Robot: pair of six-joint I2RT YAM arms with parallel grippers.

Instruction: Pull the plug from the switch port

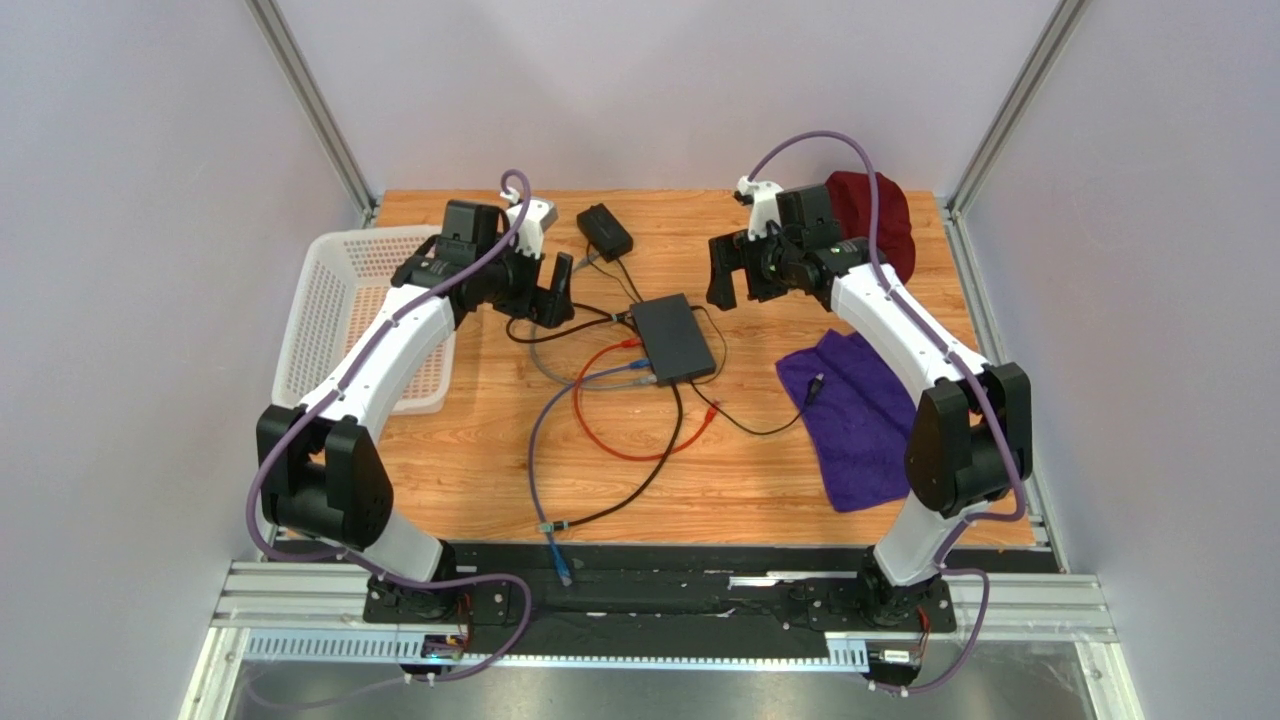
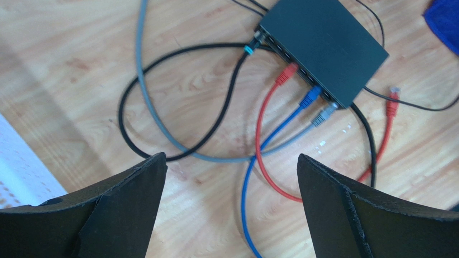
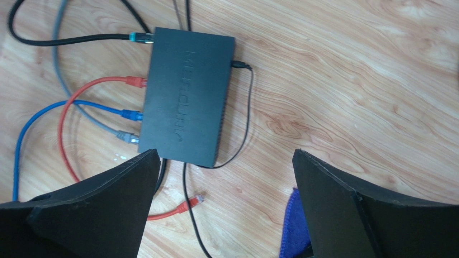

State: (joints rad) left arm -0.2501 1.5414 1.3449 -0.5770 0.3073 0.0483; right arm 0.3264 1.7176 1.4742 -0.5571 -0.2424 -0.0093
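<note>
Hovering with left pincer (image 2: 230,161), right pincer (image 3: 225,153) apart above flat matte-black switch box (image 3: 186,102) | advisable: drawing red plastic plug (image 2: 286,74) straight out

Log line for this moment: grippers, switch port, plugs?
left gripper: open, empty | right gripper: open, empty | switch port: black plug, red plug, blue plug, grey plug seated | contact: none

The left arm (image 1: 376,353) and right arm (image 1: 902,323) reach forward and inward, left fingers (image 2: 124,215) and right fingers (image 3: 108,209) spread wide.
</note>
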